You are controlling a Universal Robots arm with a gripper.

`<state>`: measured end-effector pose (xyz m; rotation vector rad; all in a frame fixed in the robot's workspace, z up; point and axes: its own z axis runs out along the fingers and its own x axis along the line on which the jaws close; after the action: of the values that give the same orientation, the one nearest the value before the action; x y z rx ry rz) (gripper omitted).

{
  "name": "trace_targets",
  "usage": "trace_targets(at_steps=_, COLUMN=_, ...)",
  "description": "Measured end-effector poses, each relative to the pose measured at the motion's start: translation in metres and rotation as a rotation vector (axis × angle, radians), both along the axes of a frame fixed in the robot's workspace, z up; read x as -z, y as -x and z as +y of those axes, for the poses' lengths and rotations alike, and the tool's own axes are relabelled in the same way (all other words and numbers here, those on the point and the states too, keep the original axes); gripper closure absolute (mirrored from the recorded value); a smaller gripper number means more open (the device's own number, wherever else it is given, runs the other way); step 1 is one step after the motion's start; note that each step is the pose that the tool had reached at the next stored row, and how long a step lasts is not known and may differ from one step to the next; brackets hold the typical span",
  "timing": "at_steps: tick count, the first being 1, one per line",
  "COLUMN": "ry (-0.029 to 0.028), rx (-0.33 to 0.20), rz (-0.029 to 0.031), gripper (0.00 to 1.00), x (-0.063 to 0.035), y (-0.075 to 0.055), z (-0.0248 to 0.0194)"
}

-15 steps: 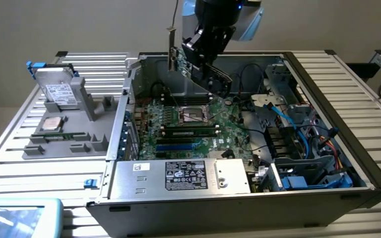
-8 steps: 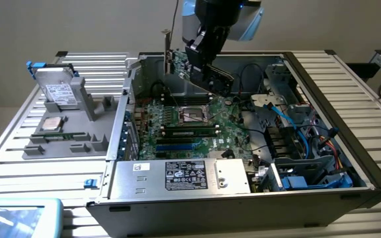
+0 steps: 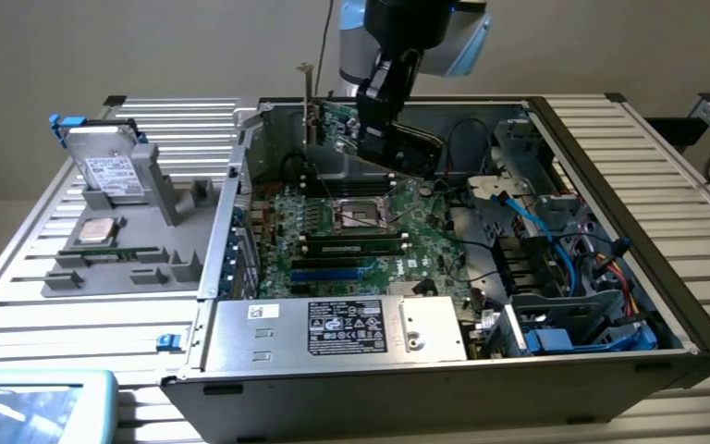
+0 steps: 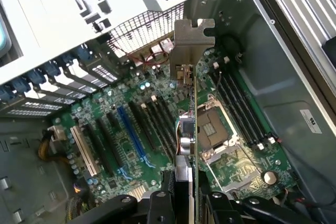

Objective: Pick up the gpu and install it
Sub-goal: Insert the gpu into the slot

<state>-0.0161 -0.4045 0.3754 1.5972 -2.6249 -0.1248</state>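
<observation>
Grasps thin green-and-black gpu card [image 4: 187, 129] with silver bracket in black gripper [image 4: 185, 203]; holds it edge-on over green motherboard [image 4: 121, 153] inside open grey metal computer case [image 3: 429, 398].

Soft, even light; computer case [image 3: 454, 388] interior shaded; slatted table [image 4: 307, 3] glares white in the wrist view.

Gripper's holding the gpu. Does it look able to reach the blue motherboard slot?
Likely yes: case open, gpu held edge-on in the fingers above the motherboard, nothing visible over the blue slot.
</observation>
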Motion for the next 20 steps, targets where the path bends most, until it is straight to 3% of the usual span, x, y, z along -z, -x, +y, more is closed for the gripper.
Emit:
trace_targets(at_steps=2, ry=-0.0002, rx=-0.033, rz=-0.0142, gripper=0.72, x=0.0002, y=0.0000, z=0.0000)
trace_targets(at_steps=4, ry=-0.0004, rx=-0.069, rz=-0.0231, gripper=0.72, x=0.0003, y=0.0000, z=0.0001)
trace_targets(at_steps=11, ry=-0.0014, rx=-0.196, rz=-0.0339, gripper=0.72, x=0.0008, y=0.0000, z=0.0000)
trace_targets(at_steps=14, ry=0.0000, rx=-0.247, rz=-0.0411, gripper=0.72, x=0.0010, y=0.0000, z=0.0001)
trace_targets(at_steps=16, ry=0.0044, rx=-0.273, rz=-0.0474, gripper=0.72, x=0.0010, y=0.0000, z=0.0001)
trace_targets(at_steps=20, ry=0.0201, rx=-0.329, rz=-0.0549, gripper=0.72, x=0.0015, y=0.0000, z=0.0001)
